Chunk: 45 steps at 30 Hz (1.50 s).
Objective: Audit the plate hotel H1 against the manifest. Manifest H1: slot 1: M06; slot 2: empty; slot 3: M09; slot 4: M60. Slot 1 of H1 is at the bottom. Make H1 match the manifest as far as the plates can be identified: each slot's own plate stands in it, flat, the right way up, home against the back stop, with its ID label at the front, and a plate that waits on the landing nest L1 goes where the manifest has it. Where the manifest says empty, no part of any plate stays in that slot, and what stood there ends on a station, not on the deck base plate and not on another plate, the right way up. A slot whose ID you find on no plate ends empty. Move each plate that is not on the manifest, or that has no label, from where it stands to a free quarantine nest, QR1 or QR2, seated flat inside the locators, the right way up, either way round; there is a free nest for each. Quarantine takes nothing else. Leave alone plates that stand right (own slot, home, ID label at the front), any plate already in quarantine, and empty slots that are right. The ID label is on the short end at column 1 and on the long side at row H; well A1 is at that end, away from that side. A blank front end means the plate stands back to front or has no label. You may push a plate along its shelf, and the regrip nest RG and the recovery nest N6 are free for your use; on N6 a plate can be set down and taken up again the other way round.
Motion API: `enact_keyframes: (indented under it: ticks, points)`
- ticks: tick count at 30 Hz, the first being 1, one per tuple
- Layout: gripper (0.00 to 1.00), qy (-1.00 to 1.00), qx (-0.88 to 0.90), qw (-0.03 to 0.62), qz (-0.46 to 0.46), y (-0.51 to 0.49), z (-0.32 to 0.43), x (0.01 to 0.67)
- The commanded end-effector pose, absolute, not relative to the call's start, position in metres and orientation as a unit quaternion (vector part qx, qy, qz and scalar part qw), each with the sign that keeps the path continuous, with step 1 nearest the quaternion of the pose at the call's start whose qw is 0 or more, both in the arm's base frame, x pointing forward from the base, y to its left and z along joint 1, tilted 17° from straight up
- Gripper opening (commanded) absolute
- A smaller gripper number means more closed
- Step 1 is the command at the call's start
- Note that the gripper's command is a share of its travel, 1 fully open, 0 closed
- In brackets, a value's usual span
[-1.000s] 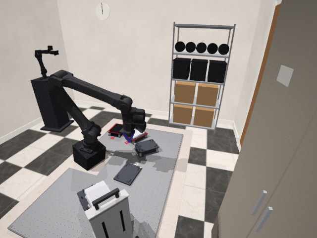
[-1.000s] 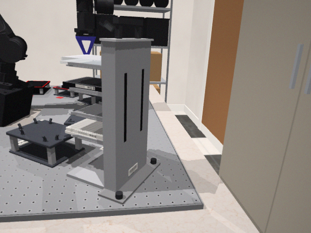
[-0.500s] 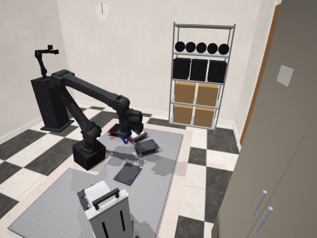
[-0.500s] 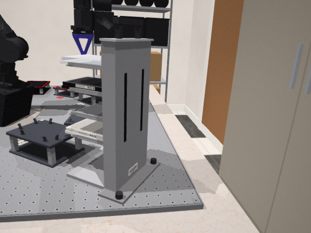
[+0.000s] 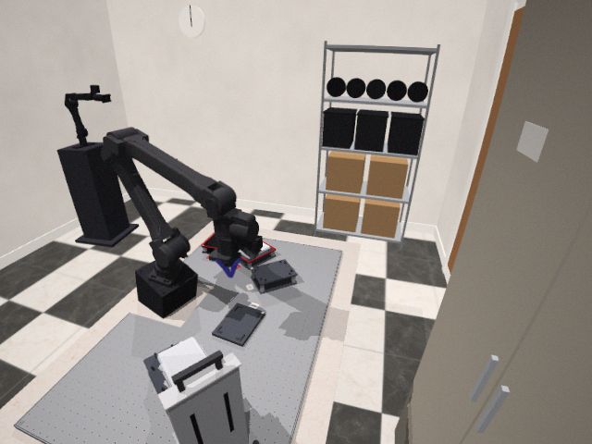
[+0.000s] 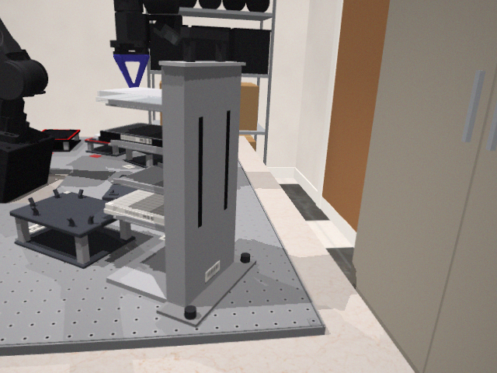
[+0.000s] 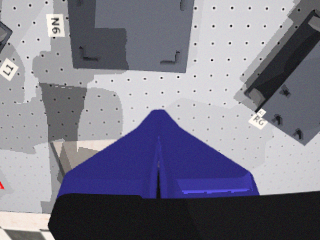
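step: transit between stations, judged; end effector [image 7: 159, 160] hangs over the surface [image 5: 305, 287], carrying nothing
end effector: blue wedge-shaped fingers pressed together, nothing pinched; centre of top view, upper left of exterior view
rack: grey tower [image 6: 200, 180] with black top handle, lower middle of top view; flat matte metal, two dark slots in the side panel, small barcode sticker near foot
plates in rack: white plate [image 6: 128, 95] on the top shelf, sticks out left; dark plate [image 6: 132, 134] with pale label strip on the next shelf; pale gridded plate [image 6: 136, 207] on the lowest; all mid-left in exterior view; IDs too small to read
red-edged nests: [image 5: 267, 248] behind the arm, centre of top view; contents largely hidden
spare nest: dark square plate [image 7: 134, 23] marked N6, upper left of wrist view, corner brackets, bare
raised nest: dark platform [image 6: 60, 212] on grey legs, small pegs, left of exterior view
next move: judged; go to the rack front, spread fingers, take a plate by its edges; labels need a closer look first
surface: grey perforated metal, regular dot holes
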State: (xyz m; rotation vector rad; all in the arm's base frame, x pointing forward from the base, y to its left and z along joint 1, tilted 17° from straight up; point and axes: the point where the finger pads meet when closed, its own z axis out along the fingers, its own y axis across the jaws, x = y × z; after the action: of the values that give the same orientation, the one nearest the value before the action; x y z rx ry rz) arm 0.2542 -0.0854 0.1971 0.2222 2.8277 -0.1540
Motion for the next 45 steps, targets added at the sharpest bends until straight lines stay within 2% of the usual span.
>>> enact_keyframes:
  ticks: [1, 27, 45]
  points:
    - [0.0, 0.977, 0.07, 0.189, -0.067, -0.095, 0.207, 0.253]
    - [0.0, 0.922, 0.146, 0.338, -0.117, -0.166, 0.213, 0.233]
    - [0.0, 0.863, 0.2, 0.443, -0.138, -0.161, 0.214, 0.235]
